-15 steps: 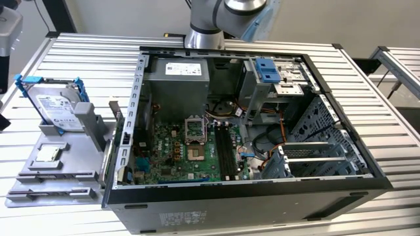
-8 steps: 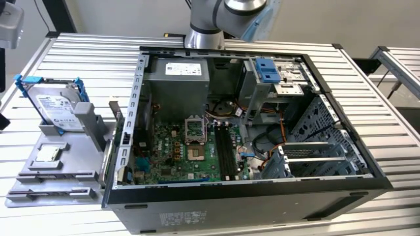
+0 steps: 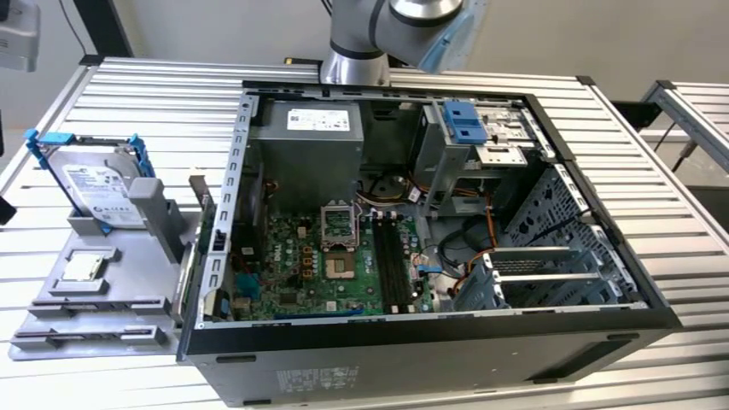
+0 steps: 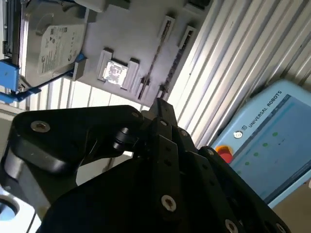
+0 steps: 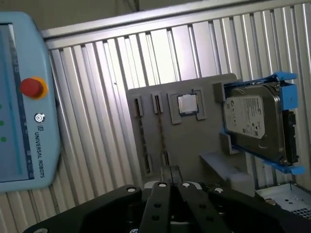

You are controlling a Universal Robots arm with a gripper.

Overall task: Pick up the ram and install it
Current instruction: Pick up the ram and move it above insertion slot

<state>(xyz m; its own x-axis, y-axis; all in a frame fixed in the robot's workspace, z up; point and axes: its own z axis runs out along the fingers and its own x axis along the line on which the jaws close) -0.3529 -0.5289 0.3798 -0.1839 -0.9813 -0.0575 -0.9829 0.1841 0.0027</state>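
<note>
We find the pincer (image 5: 170, 171) drawn narrow and empty, aimed at the grey tray (image 5: 194, 145) on the table (image 5: 102, 92); the ram (image 5: 162, 133) seems to stand edge-on in a tray groove, so we judge that pick-up and installing in the computer case (image 3: 456, 329) both remain

A computer case (image 3: 638, 290) lies open on the table (image 3: 137, 94), with a holder (image 3: 68, 342) against its side at the exterior view's left. On the holder, a hard drive (image 3: 97, 192) stands at the far end and a processor (image 3: 89, 267) lies before it. Inside the case, memory slots (image 3: 393, 256) sit on the motherboard (image 3: 296, 265). The gripper (image 5: 170, 170) hangs above the table.
</note>
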